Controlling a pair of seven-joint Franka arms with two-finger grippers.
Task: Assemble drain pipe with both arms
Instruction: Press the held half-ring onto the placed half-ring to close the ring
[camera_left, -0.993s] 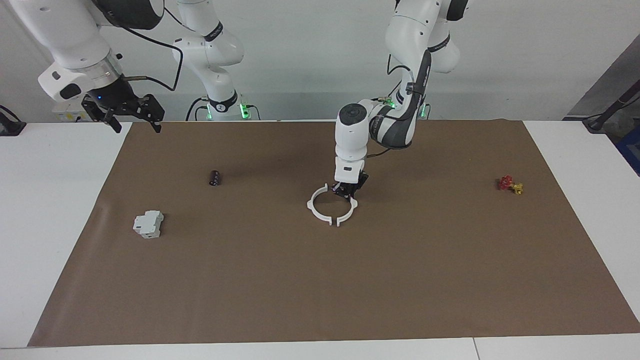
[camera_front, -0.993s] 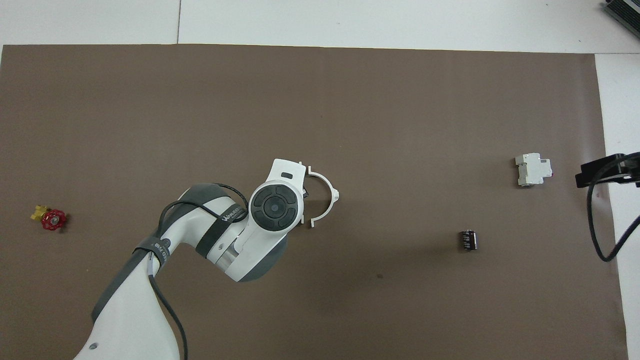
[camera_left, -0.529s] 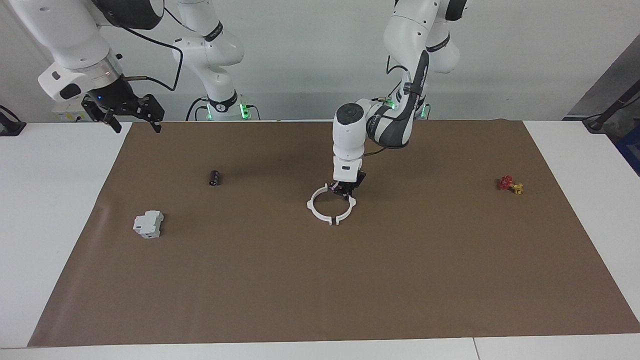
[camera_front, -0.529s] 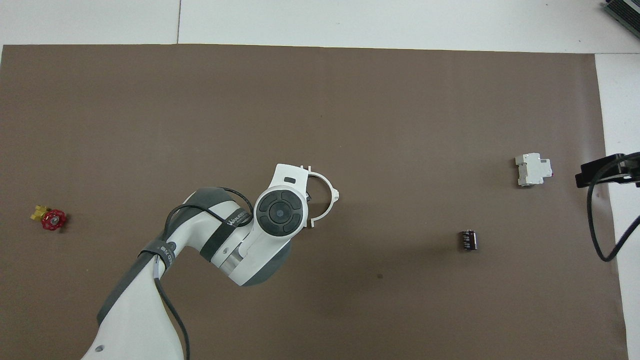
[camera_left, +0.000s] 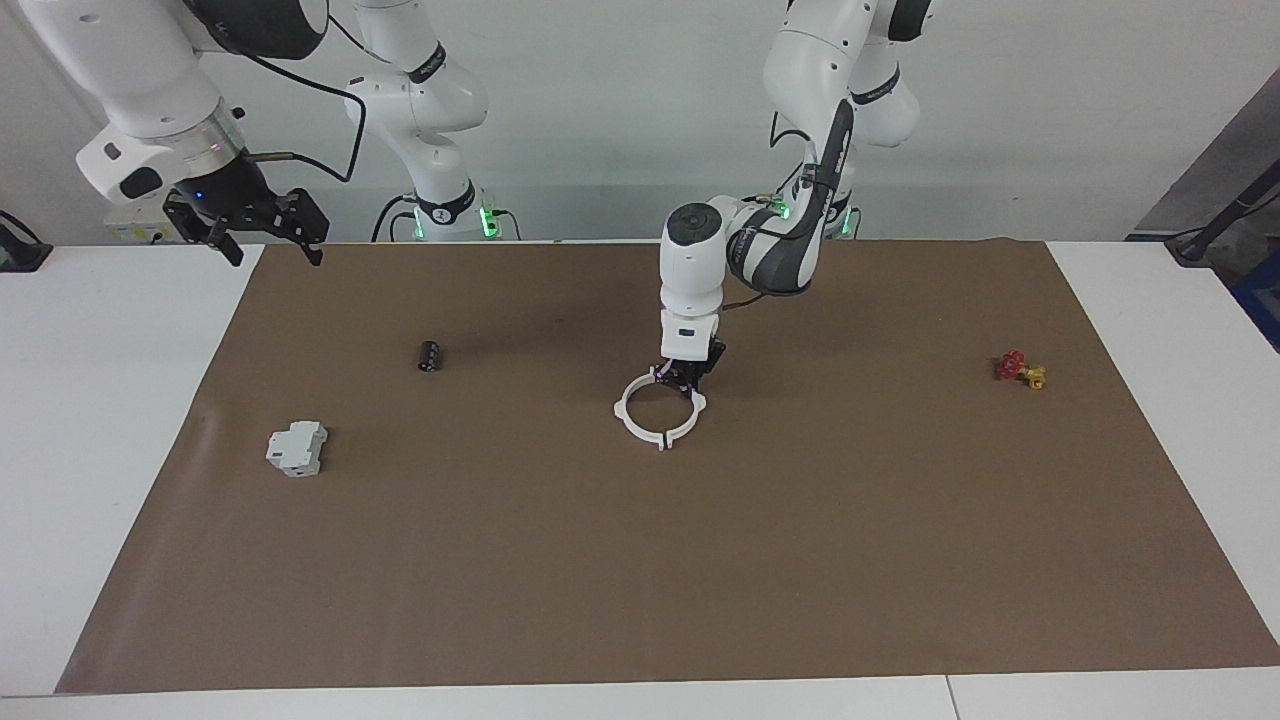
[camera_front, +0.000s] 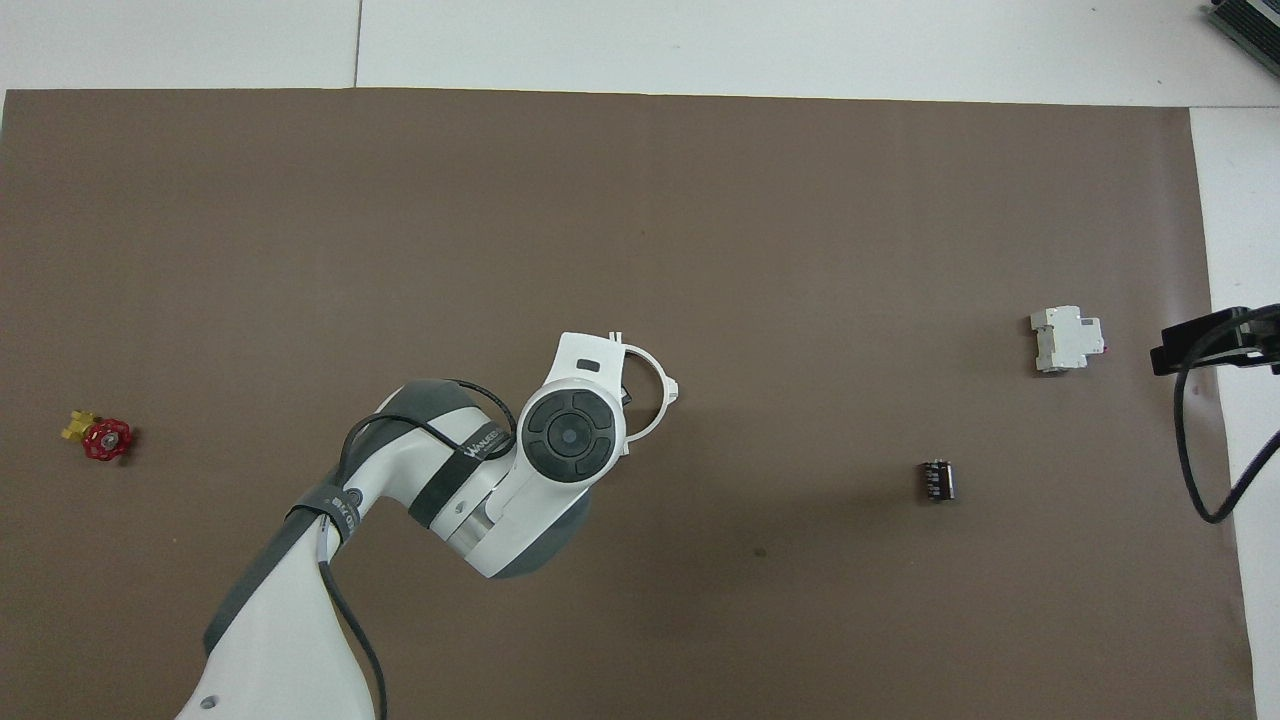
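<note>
Matt brown paper sheet (camera_left: 640, 560); white plastic ring (camera_left: 632, 424).

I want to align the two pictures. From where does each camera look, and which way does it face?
Facing view: high across the table, looking at the robots; both arms show, left hand at the ring, right hand waiting.
Overhead view: above the robots' end, looking down; left arm shows.
Both share the ring and red valve.
</note>
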